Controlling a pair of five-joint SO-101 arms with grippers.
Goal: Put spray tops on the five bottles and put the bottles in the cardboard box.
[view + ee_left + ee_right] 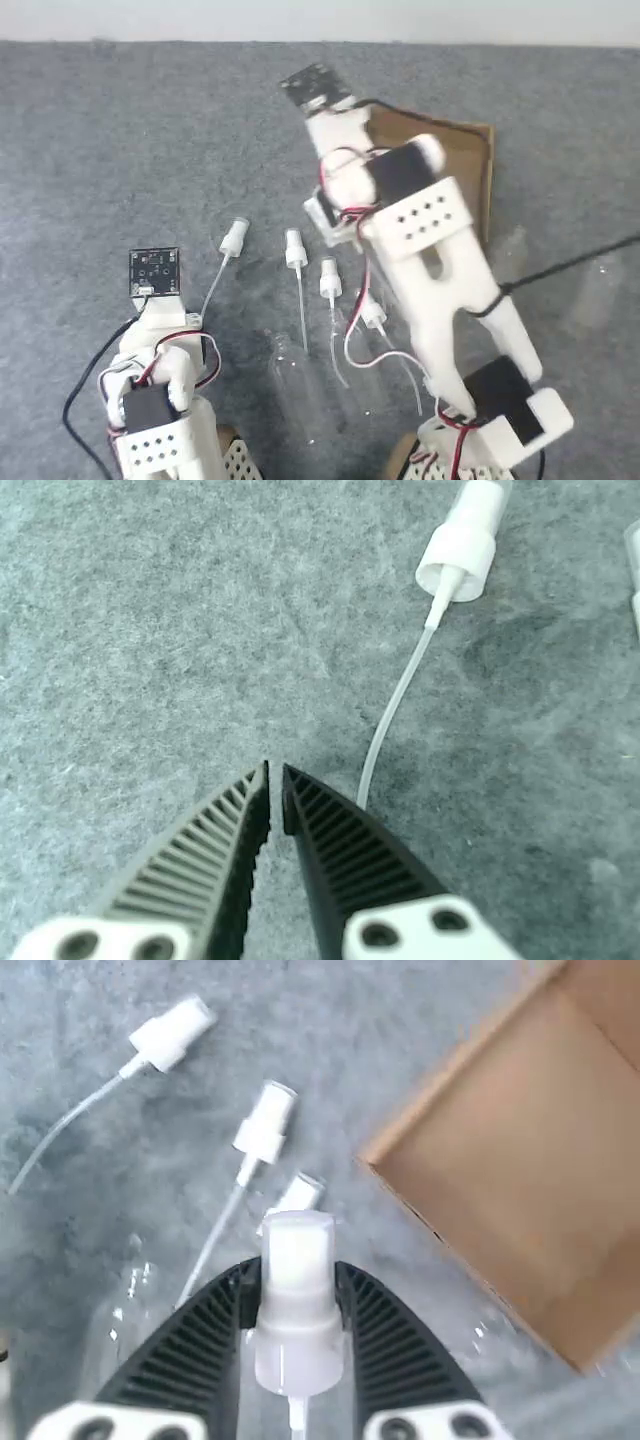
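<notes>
Right wrist view: the right end effector (295, 1270) pinches a white spray top (297, 1335) near the open cardboard box (520, 1160), whose brown floor shows. Clear bottles (298, 385) and loose spray tops (233, 238) lie on the grey felt tabletop (120, 140). The left end effector (276, 775) is pressed together over the felt.

Five spray tops (265, 1120), one cardboard box (520, 1150)

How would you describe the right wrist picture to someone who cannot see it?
Black ridged jaws grip a white spray top. Beyond it three more spray tops lie loose on grey carpet, near an open cardboard box and a clear bottle.
</notes>
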